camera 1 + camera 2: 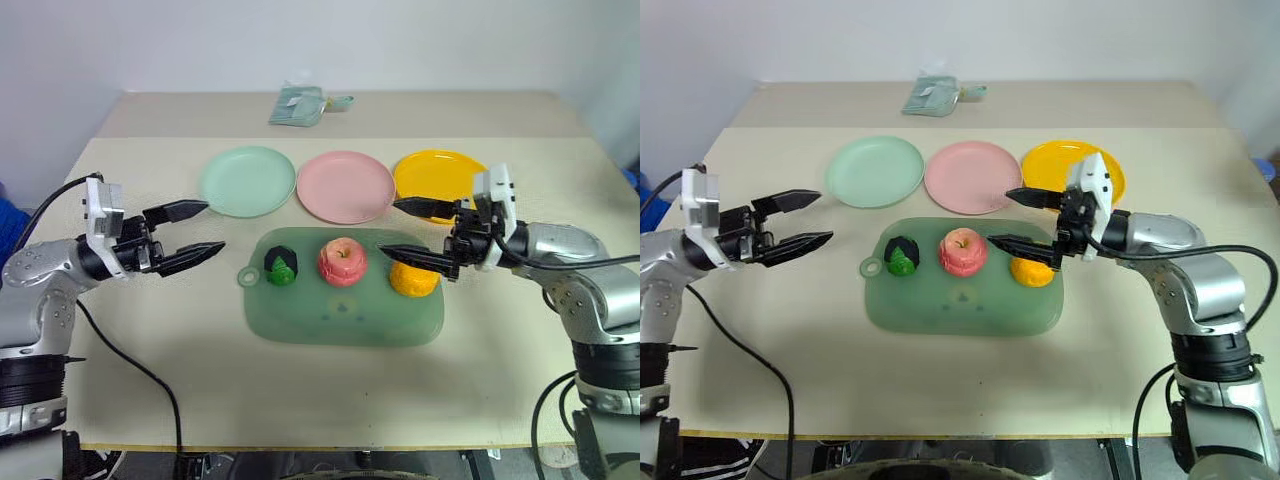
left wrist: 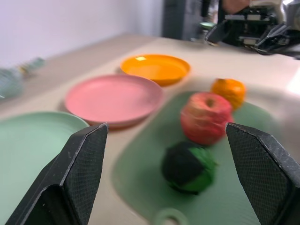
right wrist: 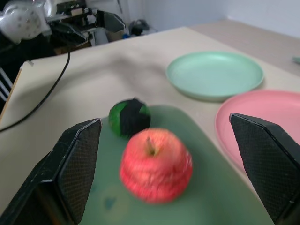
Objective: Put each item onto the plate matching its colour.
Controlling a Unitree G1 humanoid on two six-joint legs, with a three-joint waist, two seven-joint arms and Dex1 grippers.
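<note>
— Three toy foods in a row on the green mat (image 1: 345, 310): dark green vegetable (image 1: 281, 266), red apple (image 1: 342, 261), orange fruit (image 1: 413, 280), none on a plate.

— And behind the mat?

— Three bare plates across the table (image 1: 300, 400): mint green plate (image 1: 247, 180), pink plate (image 1: 345, 186), yellow plate (image 1: 432, 177). Farther back, near the far edge, a pale green pouch (image 1: 300, 104). Off the left arm, a black cable (image 1: 130, 365) trailing over the tabletop.

— Anything in the way?

— Right gripper (image 1: 398, 228), fingers spread wide and empty, hanging between apple and orange fruit, lower finger crossing the orange. Left gripper (image 1: 210, 227), likewise agape and holding nothing, level beside the mat's tabbed end.

— Wrist cameras?

— From the left wrist, all three foods plus the opposite gripper beyond them. From the right wrist, vegetable and apple framed between the fingers (image 3: 75, 168), orange fruit out of frame.
</note>
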